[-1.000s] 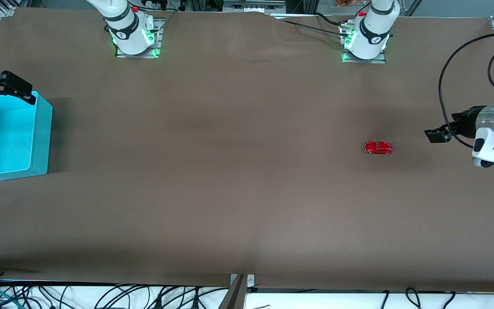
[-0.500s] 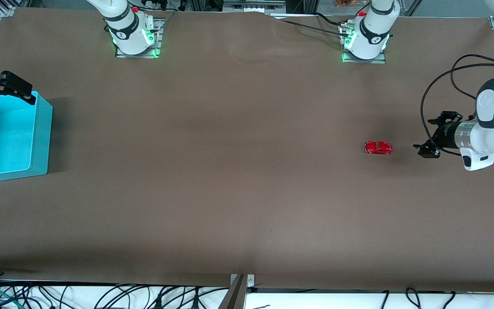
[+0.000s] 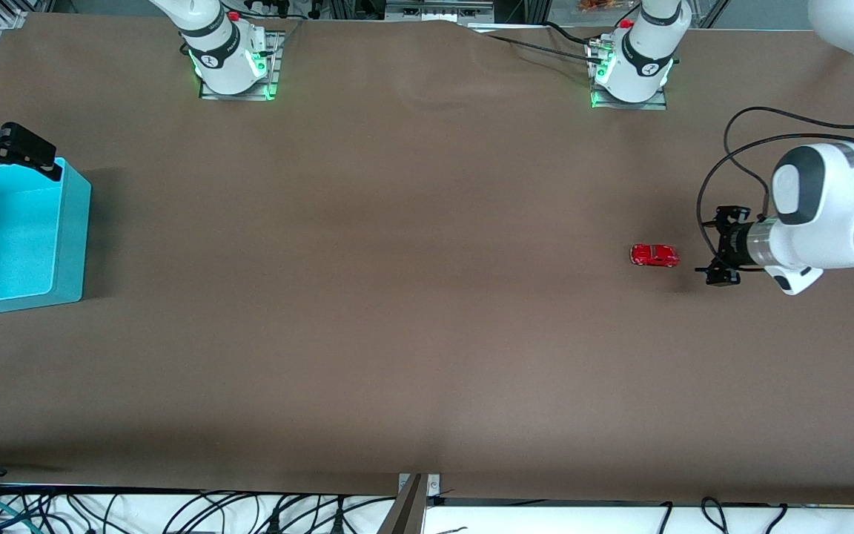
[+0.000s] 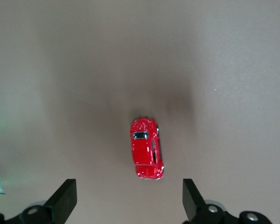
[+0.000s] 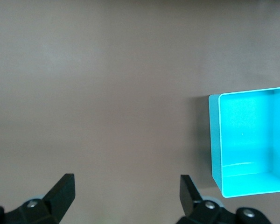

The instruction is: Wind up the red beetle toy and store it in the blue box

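The red beetle toy (image 3: 654, 255) stands on the brown table toward the left arm's end. In the left wrist view the toy (image 4: 146, 154) lies just ahead of the gap between the fingers. My left gripper (image 3: 723, 248) is open and empty, low over the table beside the toy and apart from it; it also shows in the left wrist view (image 4: 129, 198). The blue box (image 3: 71, 230) stands empty at the right arm's end and shows in the right wrist view (image 5: 215, 140). My right gripper (image 3: 45, 159) is open and empty, waiting in the air by the box's corner; its own view shows it too (image 5: 126, 191).
The arm bases (image 3: 228, 63) stand along the table's edge farthest from the front camera. A black cable (image 3: 716, 185) loops off the left arm's wrist. Cables hang below the table's nearest edge.
My left arm has swung in toward the toy and turned its wrist, so the open gripper is now close beside the toy. The toy, the box and the right arm have not moved.
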Tool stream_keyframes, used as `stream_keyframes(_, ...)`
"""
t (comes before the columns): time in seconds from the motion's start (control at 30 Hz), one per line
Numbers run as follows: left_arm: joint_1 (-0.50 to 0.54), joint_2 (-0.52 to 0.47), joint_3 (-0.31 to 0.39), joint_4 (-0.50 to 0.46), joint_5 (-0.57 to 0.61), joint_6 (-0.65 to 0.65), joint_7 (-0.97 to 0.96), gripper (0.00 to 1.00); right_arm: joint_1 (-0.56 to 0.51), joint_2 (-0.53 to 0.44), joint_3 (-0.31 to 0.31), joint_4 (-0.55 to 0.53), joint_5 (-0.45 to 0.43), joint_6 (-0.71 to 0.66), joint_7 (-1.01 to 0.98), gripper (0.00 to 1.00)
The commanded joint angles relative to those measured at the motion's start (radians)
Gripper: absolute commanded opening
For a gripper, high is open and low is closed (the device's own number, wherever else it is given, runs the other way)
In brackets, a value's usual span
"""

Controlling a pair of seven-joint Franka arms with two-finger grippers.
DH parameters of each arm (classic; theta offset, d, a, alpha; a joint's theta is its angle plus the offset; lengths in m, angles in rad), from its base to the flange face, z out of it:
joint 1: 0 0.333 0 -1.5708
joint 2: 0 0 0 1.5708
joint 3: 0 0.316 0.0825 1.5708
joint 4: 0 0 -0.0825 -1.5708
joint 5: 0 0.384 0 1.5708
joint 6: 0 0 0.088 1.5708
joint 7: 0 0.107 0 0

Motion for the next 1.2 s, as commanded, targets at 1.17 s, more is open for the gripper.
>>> stream_keyframes(1.17, 0.000, 0.065, -0.015, -0.107, -0.026, 0.257, -0.100, 1.00, -0.005, 0.007, 0.002, 0.026, 0.001, -0.023, -0.009, 1.00)
